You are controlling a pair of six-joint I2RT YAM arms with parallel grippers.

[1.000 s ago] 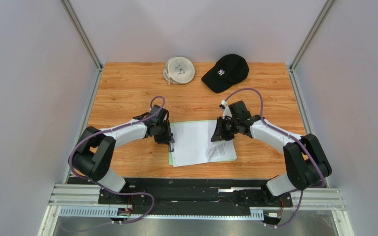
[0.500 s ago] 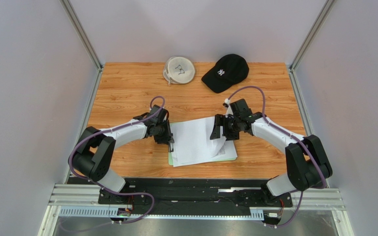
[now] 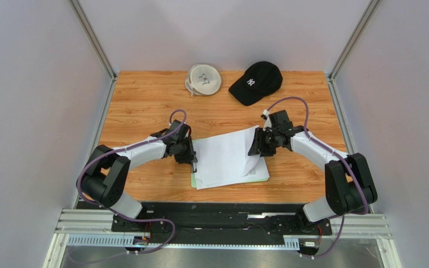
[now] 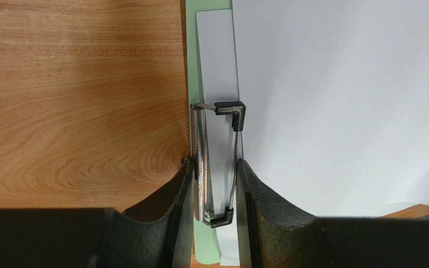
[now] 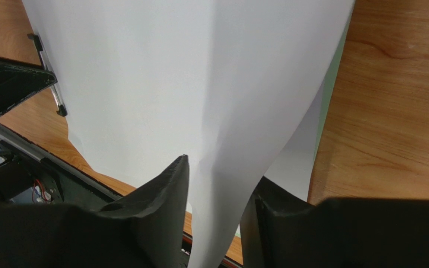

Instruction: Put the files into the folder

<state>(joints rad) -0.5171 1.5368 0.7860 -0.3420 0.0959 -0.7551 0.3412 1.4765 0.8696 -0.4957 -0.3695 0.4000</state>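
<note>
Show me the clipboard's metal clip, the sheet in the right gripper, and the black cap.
clip (image 4: 201, 139), left wrist view, on its silver bar.
sheet (image 5: 200, 72), right wrist view, on its blank white face.
cap (image 3: 264, 76), top external view, on its crown.

Cap (image 3: 256, 82), round white item (image 3: 203, 79), far edge

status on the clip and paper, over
Left gripper clamped on clip. Right gripper pinching sheet, edge raised over folder. Cap far back, no obstruction.
</note>
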